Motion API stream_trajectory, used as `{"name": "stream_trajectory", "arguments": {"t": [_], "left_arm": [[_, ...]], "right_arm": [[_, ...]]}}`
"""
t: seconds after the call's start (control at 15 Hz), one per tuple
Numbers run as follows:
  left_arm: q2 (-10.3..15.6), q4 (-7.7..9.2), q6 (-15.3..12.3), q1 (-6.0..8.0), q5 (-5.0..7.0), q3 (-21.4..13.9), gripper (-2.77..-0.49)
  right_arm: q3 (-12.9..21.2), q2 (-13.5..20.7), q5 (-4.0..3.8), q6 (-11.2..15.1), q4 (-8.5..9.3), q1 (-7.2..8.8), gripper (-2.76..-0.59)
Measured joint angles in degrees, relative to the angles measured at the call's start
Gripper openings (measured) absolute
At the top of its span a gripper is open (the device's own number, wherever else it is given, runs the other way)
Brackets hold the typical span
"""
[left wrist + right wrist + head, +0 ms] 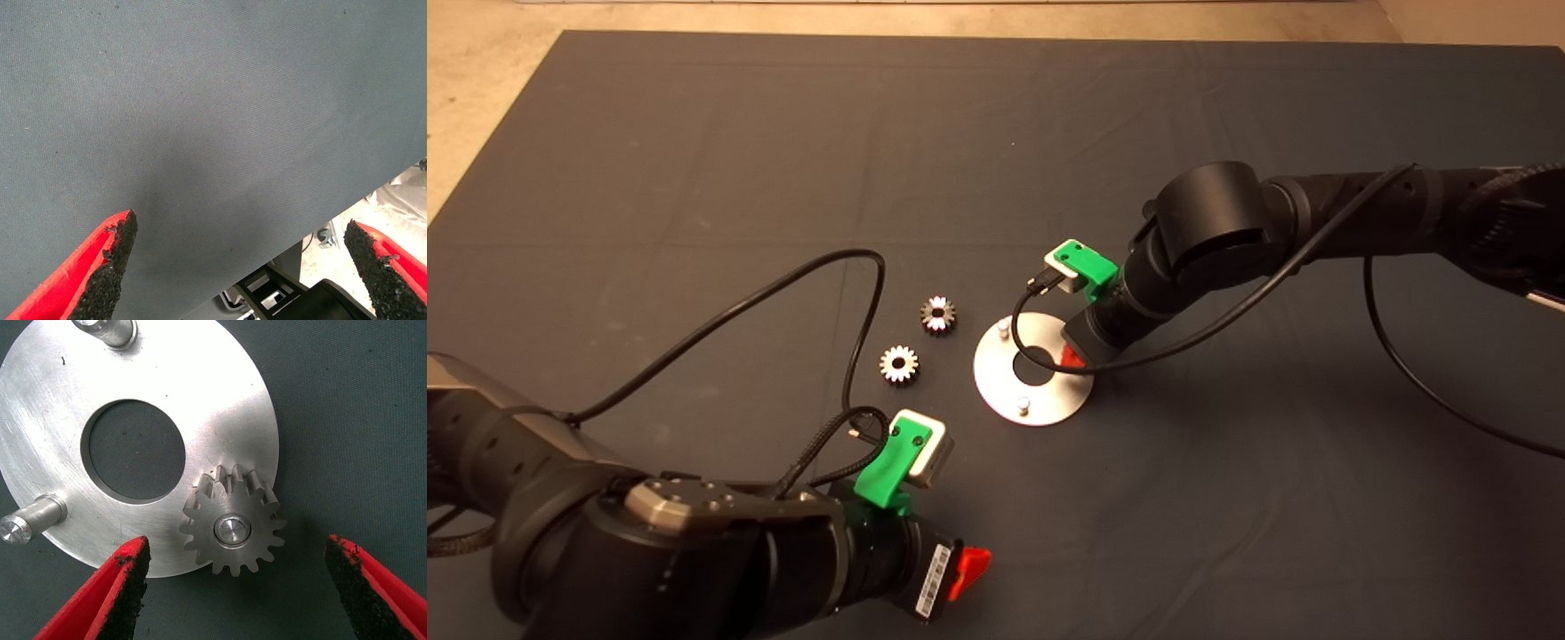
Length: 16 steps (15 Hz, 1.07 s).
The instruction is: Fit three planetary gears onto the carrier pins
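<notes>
The steel carrier disc (1005, 387) lies mid-mat with two bare pins in the head view, one at the far side (1003, 329) and one at the near side (1023, 406). My right gripper (1072, 357) hangs over the disc's right side, open. In the right wrist view (233, 587) one gear (231, 520) sits seated on a pin (231, 528) between the spread fingers, touched by neither. Two bare pins (107, 330) (30, 520) stand on the disc (60, 393). Two loose gears (938, 314) (899, 364) lie left of the disc. My left gripper (969, 573) is open and empty over bare mat (240, 267).
A black cable (800, 276) from the left arm loops over the mat near the loose gears. The mat's near edge and floor gear (373, 267) show past the left fingers. The mat (694, 133) ends at a beige floor (480, 89) at the far left.
</notes>
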<state>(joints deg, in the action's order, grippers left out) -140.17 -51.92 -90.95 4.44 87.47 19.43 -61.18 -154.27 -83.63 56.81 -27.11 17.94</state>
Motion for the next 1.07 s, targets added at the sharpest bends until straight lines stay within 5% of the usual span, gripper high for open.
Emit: {"name": "stream_trajectory", "arguments": {"t": [0.27, 0.33, 0.47, 0.53, 0.6, 0.87, 1.07], "left_arm": [[0.01, 0.0, 0.0, 0.0, 0.01, 0.0, -1.04], [0.01, 0.0, 0.0, 0.0, 0.01, 0.0, -1.04], [0.01, 0.0, -0.02, -0.01, -0.02, 0.0, -1.04], [0.09, 0.0, 0.0, 0.0, 0.01, 0.0, -1.04], [0.17, 0.0, 0.0, 0.0, 0.04, 0.0, -1.04], [0.01, 0.0, 0.0, 0.01, 0.01, 0.0, -1.04], [0.17, 0.05, 0.24, 0.0, 0.01, 0.0, -1.04]], "right_arm": [[3.05, 0.24, -0.07, 0.05, 0.0, 0.76, -1.36], [4.73, 0.58, -0.07, 0.07, 0.07, 2.4, -1.35], [9.19, 2.73, 0.11, 0.34, 0.07, 8.73, -1.33], [12.79, 5.52, 0.2, 0.55, 0.0, 10.71, -1.33], [17.36, 9.31, 0.24, 0.68, 0.07, 10.8, -1.33], [30.9, 26.99, -0.92, 0.94, -0.17, 6.81, -1.33], [35.28, 29.6, 0.11, 0.96, -4.9, -3.34, -1.33]]}}
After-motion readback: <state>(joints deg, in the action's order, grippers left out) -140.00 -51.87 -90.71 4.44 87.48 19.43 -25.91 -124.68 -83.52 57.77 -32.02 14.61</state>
